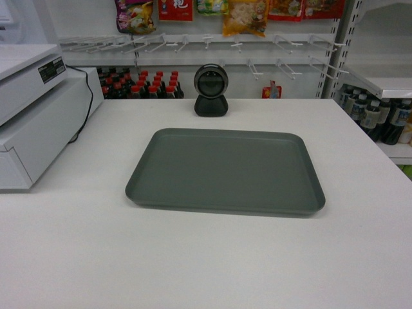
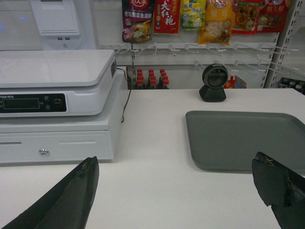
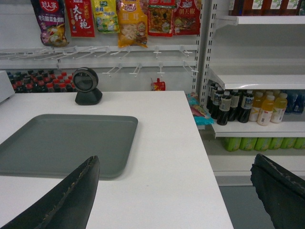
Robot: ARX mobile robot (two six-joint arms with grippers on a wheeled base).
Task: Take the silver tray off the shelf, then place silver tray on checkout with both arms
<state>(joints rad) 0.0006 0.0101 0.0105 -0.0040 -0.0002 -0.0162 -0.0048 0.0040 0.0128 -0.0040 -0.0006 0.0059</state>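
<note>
The silver tray (image 1: pixel 225 170) lies flat on the white checkout (image 1: pixel 206 264), near its middle, with nothing on it. Neither arm shows in the head view. In the left wrist view my left gripper (image 2: pixel 176 158) is open over bare counter (image 2: pixel 157 191); the tray (image 2: pixel 243 138) lies ahead and to the right, its near left corner just beyond the right finger (image 2: pixel 276 186). My right gripper (image 3: pixel 175 160) is open too, with the tray (image 3: pixel 62 143) ahead on its left and the checkout (image 3: pixel 167 157) edge under it. Nothing sits between either pair of fingers. A white shelf (image 3: pixel 257 78) stands to the right.
A white cash register (image 1: pixel 32 116) with a cable occupies the counter's left side. A black round scanner (image 1: pixel 210 90) stands behind the tray. Bottles (image 1: pixel 380 119) fill shelves on the right, and more (image 1: pixel 145 87) line up behind the counter. Snack packets (image 1: pixel 244 16) hang over wire hooks.
</note>
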